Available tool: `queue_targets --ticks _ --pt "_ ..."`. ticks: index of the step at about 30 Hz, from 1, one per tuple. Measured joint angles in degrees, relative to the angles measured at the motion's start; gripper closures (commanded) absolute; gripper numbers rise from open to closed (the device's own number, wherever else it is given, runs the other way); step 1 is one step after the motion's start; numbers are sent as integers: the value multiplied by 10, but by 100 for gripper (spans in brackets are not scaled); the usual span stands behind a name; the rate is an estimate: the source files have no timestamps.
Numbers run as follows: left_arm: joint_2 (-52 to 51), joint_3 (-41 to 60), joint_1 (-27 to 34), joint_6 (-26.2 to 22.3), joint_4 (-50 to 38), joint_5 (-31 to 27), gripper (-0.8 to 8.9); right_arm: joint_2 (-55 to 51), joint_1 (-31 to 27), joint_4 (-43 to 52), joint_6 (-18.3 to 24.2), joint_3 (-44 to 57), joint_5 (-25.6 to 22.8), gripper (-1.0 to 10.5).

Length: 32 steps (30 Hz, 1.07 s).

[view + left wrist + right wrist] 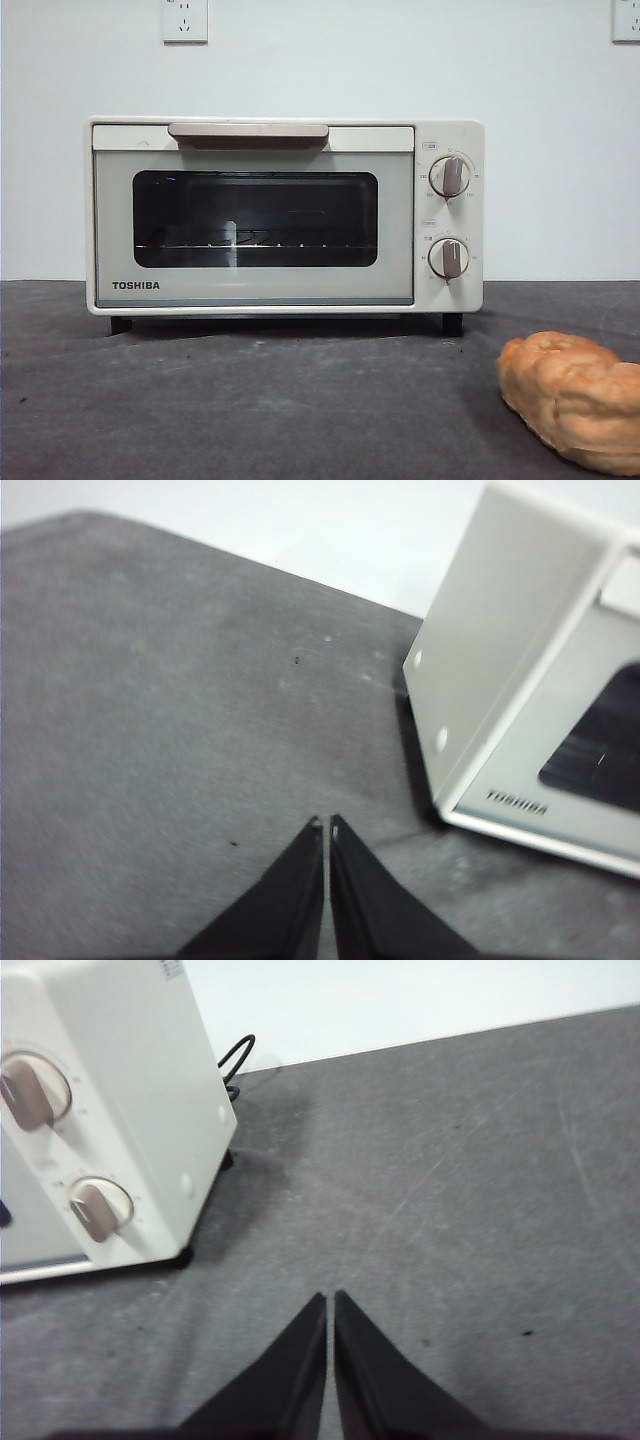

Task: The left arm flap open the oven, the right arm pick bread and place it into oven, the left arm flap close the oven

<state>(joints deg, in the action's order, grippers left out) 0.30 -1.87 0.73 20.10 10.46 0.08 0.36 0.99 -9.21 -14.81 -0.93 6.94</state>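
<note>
The oven is seen closed on the bench, the bread nearby; both the left pincer and the right pincer are held clenched, empty.

The front camera is sitting low, facing the oven door squarely. Each wrist camera is looking down from one flank, both sharing its corners and the table.

Cream oven — door shut, upright; glossy golden bread lying on table near its knob side.
</note>
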Motion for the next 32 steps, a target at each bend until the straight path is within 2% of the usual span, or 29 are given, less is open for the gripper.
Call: queue_targets --ticks 3,5,12,16,20,23,32 --pt "0 -2 0 48 2 11 796 0 0 -3 -24 -3 19 939" --pt "0 -14 0 63 15 28 796 0 0 -9 -38 -14 19 939" --pt "22 -115 0 77 52 33 796 5 0 -9 -50 -105 9 939" --pt "66 -176 0 72 91 44 796 38 0 -40 -50 -169 7 939" --pt "121 -248 0 41 127 80 797 95 0 -91 -35 -241 13 939" --pt "171 -307 0 2 174 110 797 149 0 -144 -9 -300 45 939" --pt "307 -426 -1 -123 308 226 797 315 0 -321 103 -459 185 939"
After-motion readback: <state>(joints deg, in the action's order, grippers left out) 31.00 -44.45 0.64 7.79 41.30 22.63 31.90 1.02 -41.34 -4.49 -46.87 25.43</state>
